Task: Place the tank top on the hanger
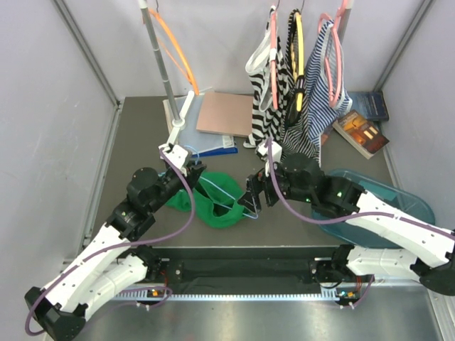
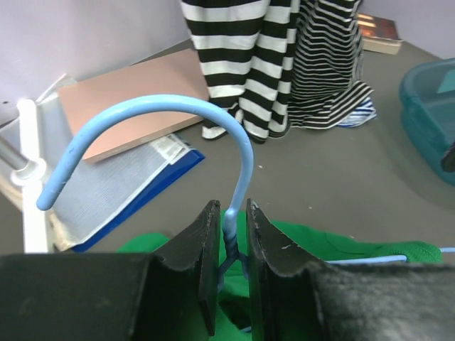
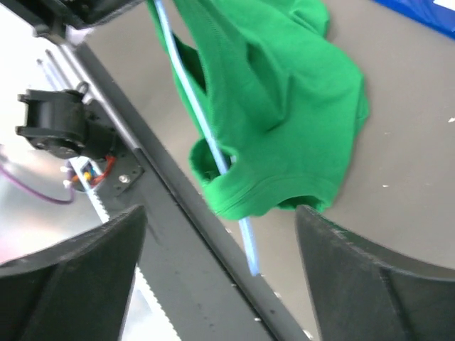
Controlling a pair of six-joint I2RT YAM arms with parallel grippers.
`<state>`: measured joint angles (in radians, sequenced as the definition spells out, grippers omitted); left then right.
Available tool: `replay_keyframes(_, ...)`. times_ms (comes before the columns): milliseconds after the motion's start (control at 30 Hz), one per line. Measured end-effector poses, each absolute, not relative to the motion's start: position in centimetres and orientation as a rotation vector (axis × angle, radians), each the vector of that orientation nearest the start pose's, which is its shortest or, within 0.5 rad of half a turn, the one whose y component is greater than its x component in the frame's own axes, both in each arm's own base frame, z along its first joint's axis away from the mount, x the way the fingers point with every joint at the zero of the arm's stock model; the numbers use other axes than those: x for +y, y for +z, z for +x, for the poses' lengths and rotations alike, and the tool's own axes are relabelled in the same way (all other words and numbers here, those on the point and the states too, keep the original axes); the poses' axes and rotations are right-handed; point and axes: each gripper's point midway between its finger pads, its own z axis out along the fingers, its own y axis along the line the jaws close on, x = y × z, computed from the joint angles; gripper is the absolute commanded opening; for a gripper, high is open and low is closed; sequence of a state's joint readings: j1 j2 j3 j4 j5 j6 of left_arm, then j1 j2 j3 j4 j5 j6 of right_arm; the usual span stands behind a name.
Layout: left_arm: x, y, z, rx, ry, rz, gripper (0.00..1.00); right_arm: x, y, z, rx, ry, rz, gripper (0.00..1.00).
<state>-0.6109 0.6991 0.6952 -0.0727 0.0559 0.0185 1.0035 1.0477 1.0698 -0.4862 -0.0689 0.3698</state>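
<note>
The left gripper pinches the hanger at its neck. The top seems threaded on one arm only. The right gripper is spread and empty.

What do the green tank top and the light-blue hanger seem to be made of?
The tank top looks like soft matte knit fabric, perhaps cotton jersey: fine weave texture, stitched hems, limp folds. The hanger is probably wire under a smooth light-blue plastic coating: thin, faintly glossy, twisted at the neck.
</note>
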Motion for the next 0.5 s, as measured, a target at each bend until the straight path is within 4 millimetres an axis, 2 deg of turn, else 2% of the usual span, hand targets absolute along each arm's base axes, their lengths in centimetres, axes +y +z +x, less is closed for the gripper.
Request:
replay_keyframes(100, -19.0, 28.3, 24.3, 1.568, -0.541, 0.571, 0.0, 29.3, 25.4, 16.1, 2.043, 0.848, -0.758, 0.71)
replay_keyframes(400, -20.1, 28.3, 23.5, 1.564, -0.628, 0.614, 0.0, 29.1, 20.9, 15.3, 2.094, 0.779, -0.892, 0.63)
replay_keyframes(500, -20.4, 28.0, 23.4, 1.57, -0.645, 0.626, 0.0, 29.5, 20.3, 15.0, 2.092, 0.793, -0.929, 0.58)
